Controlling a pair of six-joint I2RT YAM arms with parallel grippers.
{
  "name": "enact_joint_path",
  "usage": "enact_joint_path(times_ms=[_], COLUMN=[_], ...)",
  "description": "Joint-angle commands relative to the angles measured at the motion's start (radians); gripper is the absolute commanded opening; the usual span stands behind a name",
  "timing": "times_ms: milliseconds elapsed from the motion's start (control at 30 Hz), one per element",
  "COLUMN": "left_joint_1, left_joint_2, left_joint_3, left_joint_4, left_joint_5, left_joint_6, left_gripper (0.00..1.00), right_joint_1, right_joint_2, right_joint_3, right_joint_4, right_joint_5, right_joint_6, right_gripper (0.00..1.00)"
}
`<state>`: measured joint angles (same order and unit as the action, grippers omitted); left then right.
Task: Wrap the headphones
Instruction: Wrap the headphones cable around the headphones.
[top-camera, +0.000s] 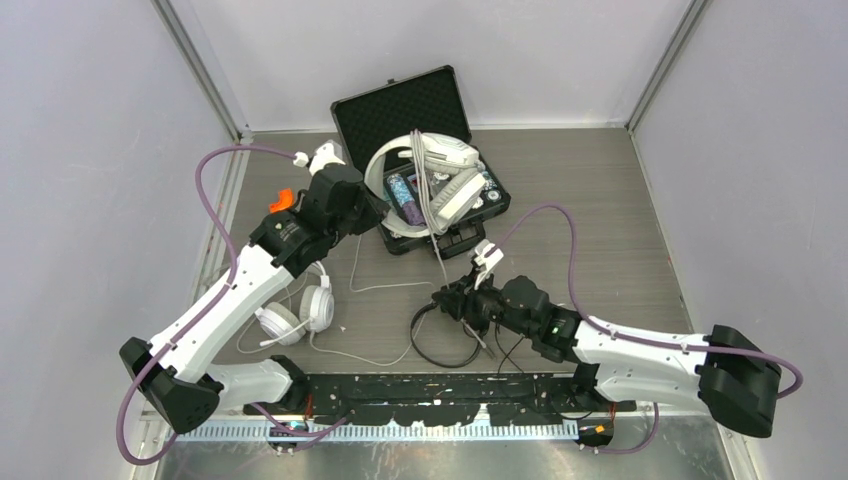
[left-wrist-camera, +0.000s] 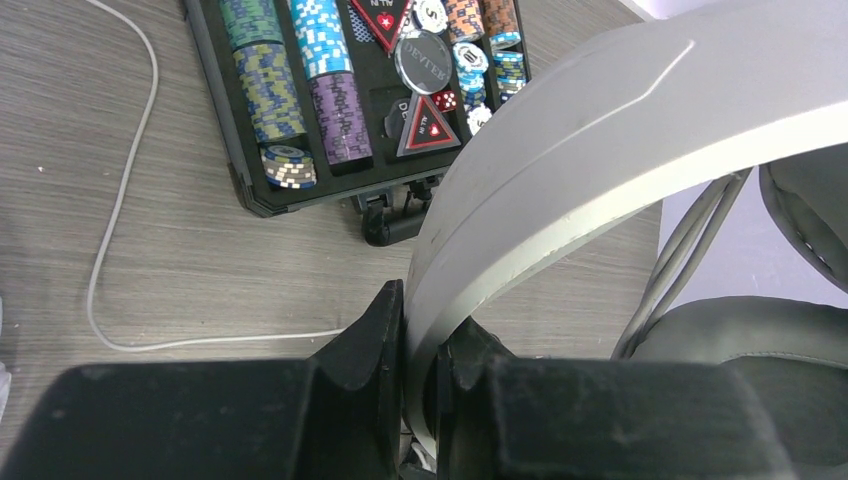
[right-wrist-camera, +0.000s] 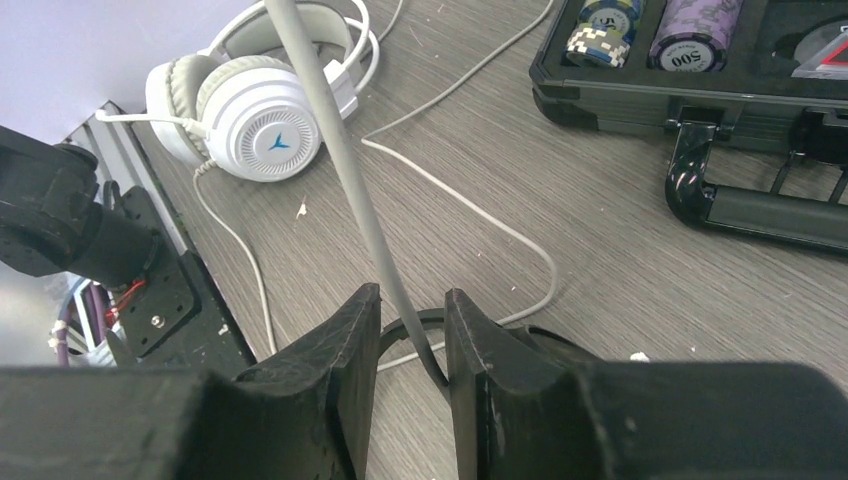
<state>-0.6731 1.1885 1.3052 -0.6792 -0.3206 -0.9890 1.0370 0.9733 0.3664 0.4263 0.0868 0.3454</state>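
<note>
The bulky white-grey headphones (top-camera: 445, 170) hang over an open chip case, and my left gripper (left-wrist-camera: 425, 310) is shut on their grey headband (left-wrist-camera: 600, 130). Their grey cord (top-camera: 437, 235) runs down to my right gripper (top-camera: 448, 298). In the right wrist view that cord (right-wrist-camera: 330, 130) passes between the open fingers of my right gripper (right-wrist-camera: 412, 300), leaning on the right one. The slim black headphones (top-camera: 445, 340) lie on the table just under that gripper. The white round-cup headphones (top-camera: 300, 315) rest on the table by the left arm, their cord (right-wrist-camera: 480, 215) trailing across the wood.
An open black case (top-camera: 400, 110) full of poker chips (left-wrist-camera: 300, 90) sits at the back centre, its handle (right-wrist-camera: 750, 205) facing the arms. A black rail (top-camera: 440, 385) runs along the near table edge. Purple cables loop from both arms.
</note>
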Motion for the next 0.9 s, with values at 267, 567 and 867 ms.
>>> enact_joint_path(times_ms=[267,567,867], left_joint_1=[0.004,0.003,0.005], left_joint_2=[-0.027,-0.012,-0.023], left_joint_3=[0.086,0.179,0.184], left_joint_4=[0.088,0.07,0.162], left_joint_5=[-0.001,0.01,0.291], left_joint_6=[-0.028,0.012,0.137], left_gripper=[0.0,0.0,0.0], right_joint_1=[0.006,0.006,-0.001], right_joint_2=[0.155,0.027,-0.201], right_joint_3=[-0.075,-0.113,-0.078], right_joint_4=[0.26,0.218,0.018], right_joint_5=[0.015,0.13,0.261], right_joint_6=[-0.008,-0.01,-0.033], right_gripper=[0.29,0.0,0.0])
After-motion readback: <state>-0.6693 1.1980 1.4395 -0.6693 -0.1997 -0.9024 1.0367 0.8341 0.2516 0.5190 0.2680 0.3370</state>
